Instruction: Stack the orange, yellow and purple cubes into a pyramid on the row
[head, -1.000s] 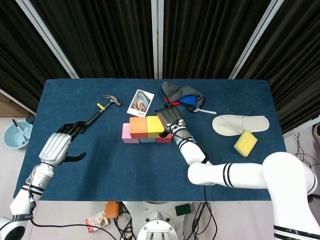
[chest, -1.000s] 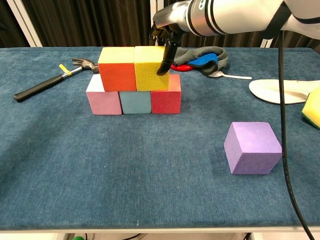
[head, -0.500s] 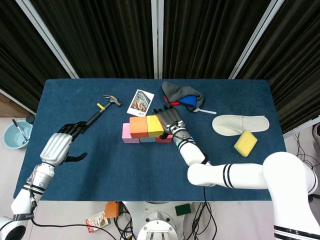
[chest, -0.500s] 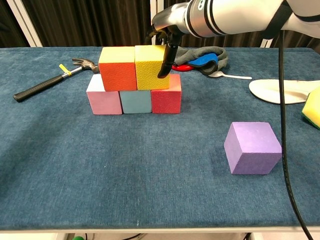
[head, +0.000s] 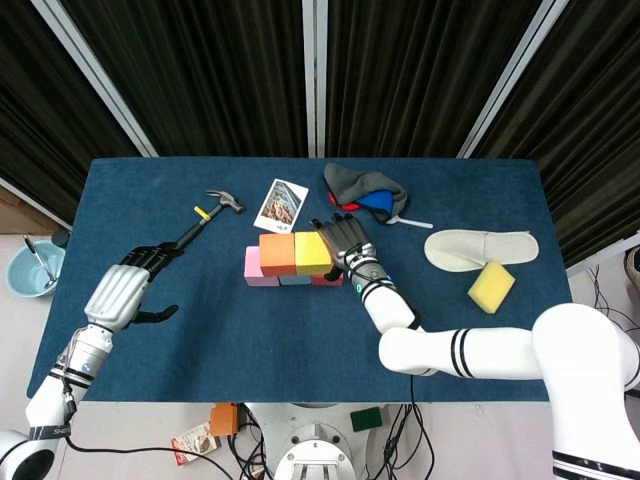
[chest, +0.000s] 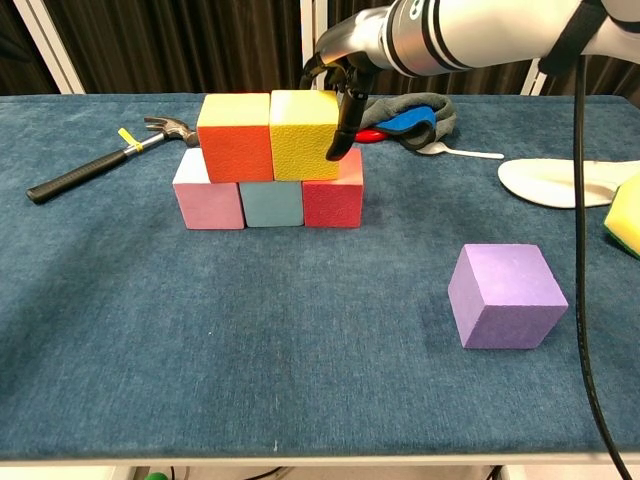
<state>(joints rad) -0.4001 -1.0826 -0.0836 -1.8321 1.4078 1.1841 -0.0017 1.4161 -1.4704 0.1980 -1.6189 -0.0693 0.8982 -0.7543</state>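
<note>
The orange cube (head: 277, 249) (chest: 235, 136) and the yellow cube (head: 312, 249) (chest: 303, 134) sit side by side on the row of pink (chest: 208, 200), teal (chest: 272, 203) and red (chest: 333, 200) cubes. My right hand (head: 345, 238) (chest: 345, 90) hangs at the yellow cube's right edge, fingers spread and pointing down, holding nothing. One fingertip is at that cube's side; contact is unclear. The purple cube (chest: 507, 295) lies alone on the cloth at the front right, hidden under my right arm in the head view. My left hand (head: 120, 290) hovers open at the table's left side.
A hammer (head: 205, 220) (chest: 100, 165) and a photo card (head: 281, 205) lie behind the row on the left. A grey cloth (head: 362, 187) (chest: 420, 105) over red and blue items lies behind it. A white slipper (head: 480, 246) and yellow sponge (head: 491, 286) are at the right.
My right hand has slid a little to the right, from the yellow cube's front face to its right edge. The cubes and my left hand have stayed put.
</note>
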